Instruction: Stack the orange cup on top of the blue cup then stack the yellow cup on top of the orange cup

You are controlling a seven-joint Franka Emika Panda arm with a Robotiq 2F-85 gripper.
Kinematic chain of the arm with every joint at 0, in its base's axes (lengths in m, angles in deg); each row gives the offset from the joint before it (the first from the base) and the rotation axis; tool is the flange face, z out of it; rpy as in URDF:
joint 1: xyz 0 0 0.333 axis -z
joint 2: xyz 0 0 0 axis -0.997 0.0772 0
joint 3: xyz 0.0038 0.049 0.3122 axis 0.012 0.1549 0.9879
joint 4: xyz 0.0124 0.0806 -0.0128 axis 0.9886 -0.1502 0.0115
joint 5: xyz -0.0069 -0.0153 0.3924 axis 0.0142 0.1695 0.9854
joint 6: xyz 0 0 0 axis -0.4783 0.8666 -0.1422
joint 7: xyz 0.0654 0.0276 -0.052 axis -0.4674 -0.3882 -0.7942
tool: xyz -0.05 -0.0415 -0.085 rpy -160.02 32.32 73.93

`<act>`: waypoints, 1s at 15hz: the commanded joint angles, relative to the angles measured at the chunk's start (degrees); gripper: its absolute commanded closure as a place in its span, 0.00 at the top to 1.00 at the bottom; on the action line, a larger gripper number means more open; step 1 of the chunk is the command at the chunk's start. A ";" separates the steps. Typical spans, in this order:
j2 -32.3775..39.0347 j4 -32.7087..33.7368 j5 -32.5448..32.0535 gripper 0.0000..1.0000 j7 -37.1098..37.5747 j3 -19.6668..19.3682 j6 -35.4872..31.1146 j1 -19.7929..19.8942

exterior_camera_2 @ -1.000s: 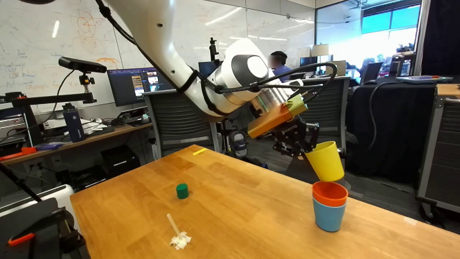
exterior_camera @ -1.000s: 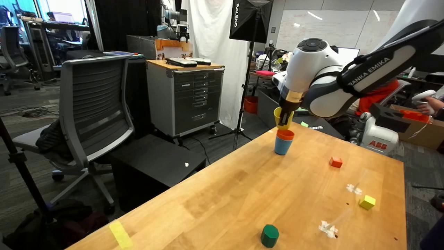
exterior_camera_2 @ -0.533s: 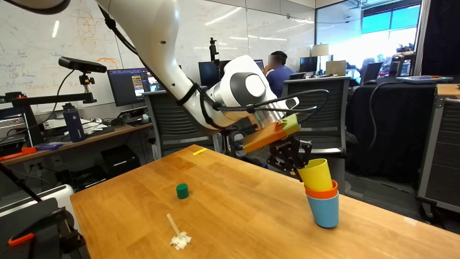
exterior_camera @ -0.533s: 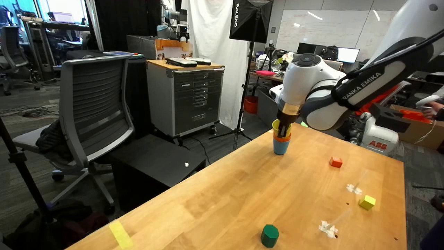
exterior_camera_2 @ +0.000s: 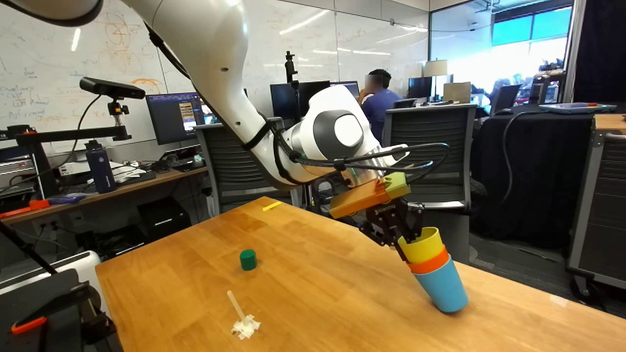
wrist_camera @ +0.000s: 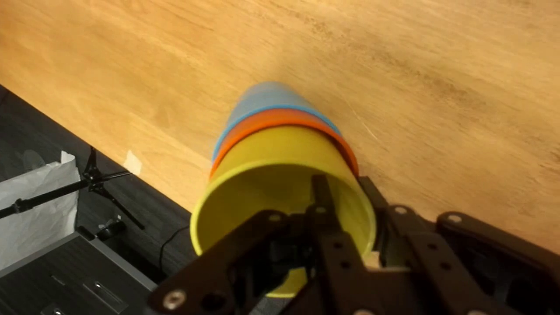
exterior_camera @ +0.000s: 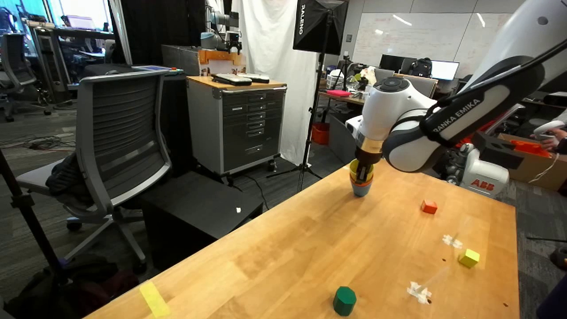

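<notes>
the pincer [wrist_camera: 343, 181] stands slightly parted over the rim of the yellow cup [exterior_camera_2: 424, 248], one finger [wrist_camera: 322, 197] down inside it and the other outside, so that the cup's wall lies between them; in the wrist view a strip of yellow shows between the inner finger and the wall, and whether the outer one touches i cannot tell. the yellow cup sits in the orange cup [exterior_camera_2: 430, 264], which shows as a band just beside the pincer's outer tip, and the orange cup in turn sits in the blue cup [exterior_camera_2: 444, 286], the lowest of the three and the farthest from the pincer. in an exterior view all three tilt together, their tops leaning to the pincer's side, with the foot of the blue cup on the bench [exterior_camera_2: 332, 293]; how much of that foot touches the wood is not clear. well apart from the pincer, on the same bench, stand a short dark-green cylinder [exterior_camera: 344, 301], a small red block [exterior_camera: 429, 207] and a small yellow block [exterior_camera: 469, 258], the red block being the nearest of them to it. also well apart from the pincer, a thin pale stick [exterior_camera_2: 236, 304] rises aslant from a patch of white tape [exterior_camera_2: 246, 327] stuck to the bench.
</notes>
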 commanded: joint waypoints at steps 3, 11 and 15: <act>-0.18 0.05 3.79 0.69 -5.20 3.30 -1.00 3.11; -0.10 0.22 4.42 0.53 -5.76 3.27 -3.55 3.29; 0.04 0.65 4.85 0.19 -6.04 3.69 -3.42 3.47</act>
